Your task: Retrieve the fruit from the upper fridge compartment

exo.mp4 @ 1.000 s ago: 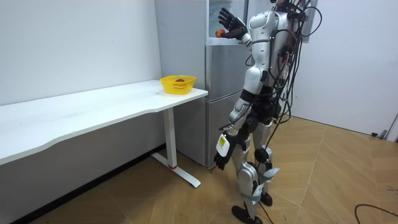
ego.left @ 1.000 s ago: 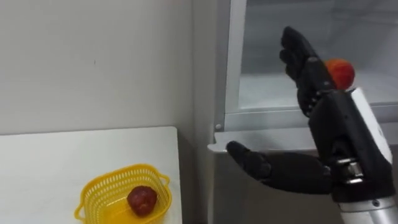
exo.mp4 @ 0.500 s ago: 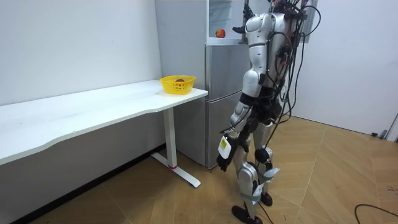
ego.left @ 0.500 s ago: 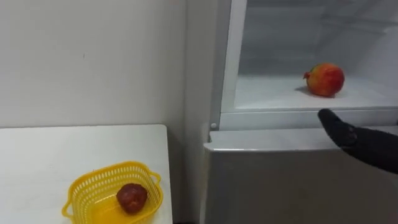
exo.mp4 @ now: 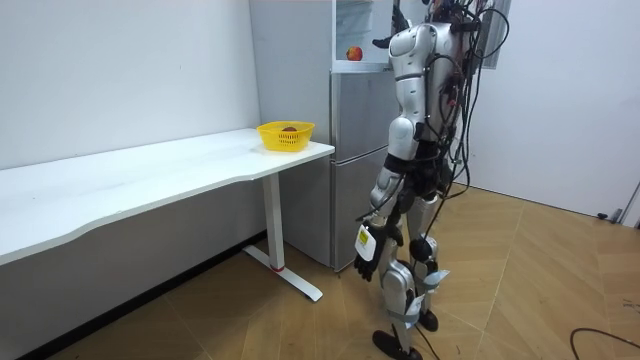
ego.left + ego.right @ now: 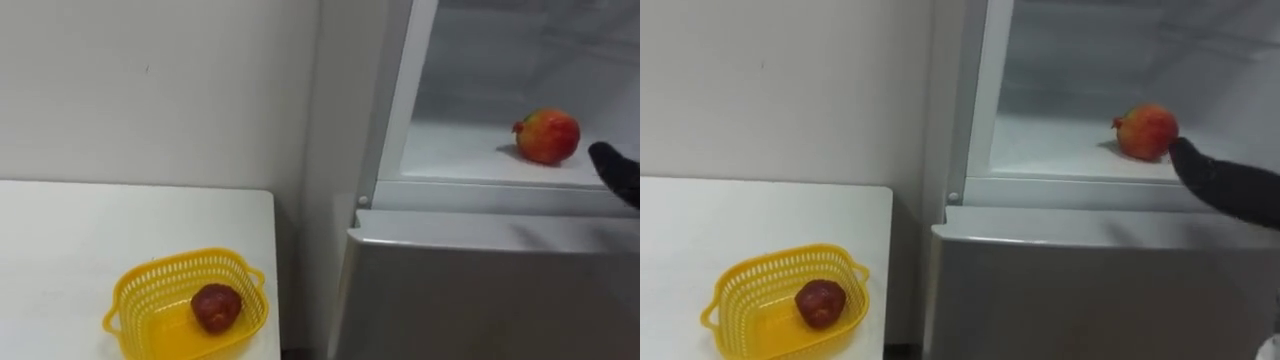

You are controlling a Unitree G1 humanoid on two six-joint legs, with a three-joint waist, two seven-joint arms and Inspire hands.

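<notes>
The fruit (image 6: 1145,131), round and red-orange with a small crown at one end, sits on the white shelf (image 6: 1060,155) of the open upper fridge (image 6: 1090,290), near the front edge and to the right. It stands alone on the shelf. Our right hand (image 6: 1225,185) comes in from the right with its tip just beside the fruit. We see no contact between them. What shows of the hand is stretched out straight, and it holds nothing. Our left hand (image 5: 366,262) hangs low by the thigh in the room view, and we cannot tell how its fingers stand.

We stand right before the fridge, with the table (image 6: 700,220) to our left. On it sits a yellow basket (image 6: 780,257) holding a dark fruit (image 6: 820,302).

We judge that the reach is under way and the grasp not yet begun. The fruit looks firm and fairly heavy for its size, with a smooth, tough skin that could slip. Being round, it may roll deeper into the fridge if we nudge it from the front. We would best take it around its widest part, fingers behind and thumb in front, closing evenly. Its rind should bear a firm squeeze, so we expect slipping or rolling to be the greater risk, not bruising.
</notes>
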